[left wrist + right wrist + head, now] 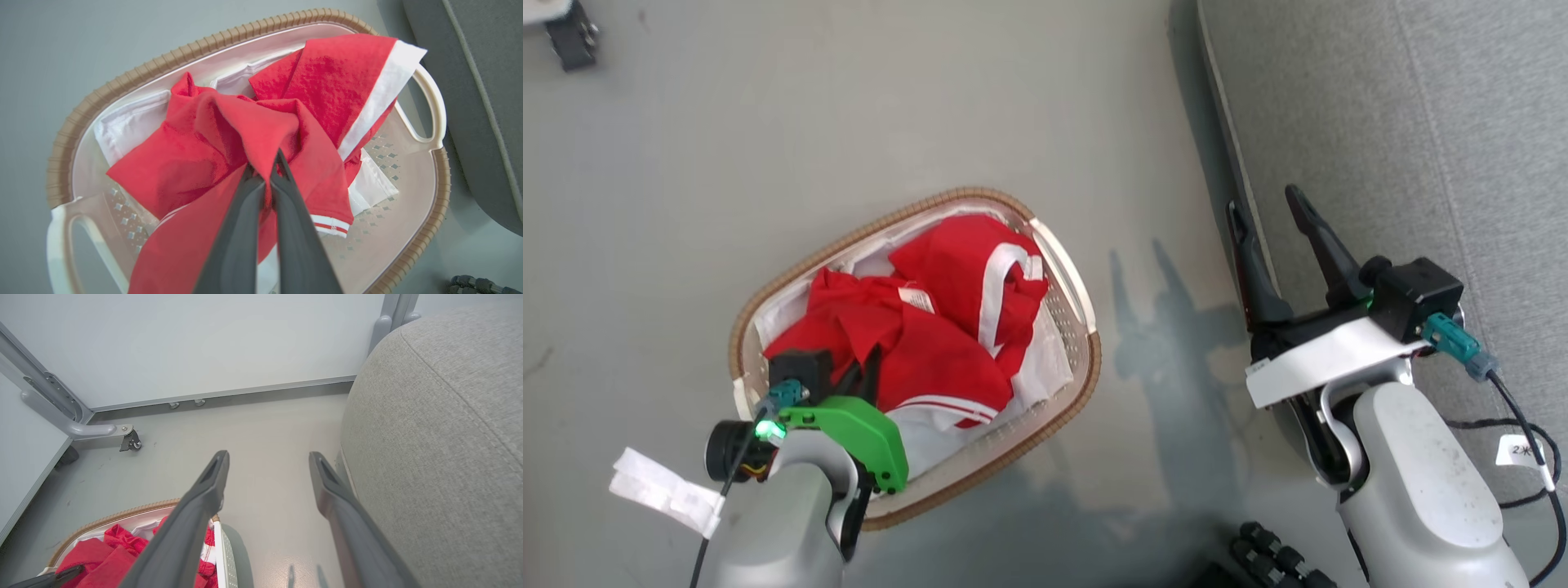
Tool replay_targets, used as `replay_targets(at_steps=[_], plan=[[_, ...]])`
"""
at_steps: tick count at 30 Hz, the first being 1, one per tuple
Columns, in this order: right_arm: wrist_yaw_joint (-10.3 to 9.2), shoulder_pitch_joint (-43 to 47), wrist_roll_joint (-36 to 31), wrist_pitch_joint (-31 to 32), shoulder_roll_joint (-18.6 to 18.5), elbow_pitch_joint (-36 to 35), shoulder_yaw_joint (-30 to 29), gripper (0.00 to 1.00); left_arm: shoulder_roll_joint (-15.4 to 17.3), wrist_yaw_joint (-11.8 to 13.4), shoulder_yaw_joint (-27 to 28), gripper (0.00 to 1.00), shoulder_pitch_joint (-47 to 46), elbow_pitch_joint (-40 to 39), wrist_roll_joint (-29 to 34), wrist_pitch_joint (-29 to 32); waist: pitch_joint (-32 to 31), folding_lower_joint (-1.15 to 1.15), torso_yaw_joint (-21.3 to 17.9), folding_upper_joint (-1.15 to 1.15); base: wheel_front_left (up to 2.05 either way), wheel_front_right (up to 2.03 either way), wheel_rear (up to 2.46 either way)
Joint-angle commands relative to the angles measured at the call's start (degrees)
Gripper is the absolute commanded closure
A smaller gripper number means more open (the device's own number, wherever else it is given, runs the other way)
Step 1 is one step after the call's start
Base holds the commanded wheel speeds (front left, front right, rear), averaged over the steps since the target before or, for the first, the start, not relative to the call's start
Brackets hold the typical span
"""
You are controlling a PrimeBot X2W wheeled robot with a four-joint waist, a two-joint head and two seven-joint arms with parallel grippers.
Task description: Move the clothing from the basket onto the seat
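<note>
1. Left end effector [263,165] pinches the red clothing [196,139], heaped inside the basket [163,61].
2. Right end effector [1267,206] gapes wide, off to the basket's right, where the grey seat [1380,122] stands.

Red clothing [947,359] with white bands lies crumpled in a heap inside the basket [968,196], with one fold pinched up in the closed left gripper [263,163]. The oval cream basket, brown-rimmed, stands on the floor near the grey seat [1421,122], apart from it.
</note>
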Motion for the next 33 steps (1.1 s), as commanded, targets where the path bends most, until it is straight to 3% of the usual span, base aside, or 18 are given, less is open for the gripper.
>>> replay_targets(at_steps=[1, 33], plan=[[-0.04, 1.3, -0.3, -0.3, -0.2, 0.4, -0.2, 0.00, 0.3, -0.2, -0.2, 1.00, 1.8, -0.7, -0.6, 0.0, -5.1, 0.00, 0.8, 0.00, 0.00, 0.00, 0.00], [-0.04, 15.6, -2.2, -0.3, -0.2, 4.4, -2.5, 0.00, -0.8, -0.2, -0.1, 1.00, 16.8, -27.3, 1.9, 0.0, -29.1, 0.00, 6.2, 0.00, 0.00, 0.00, 0.00]])
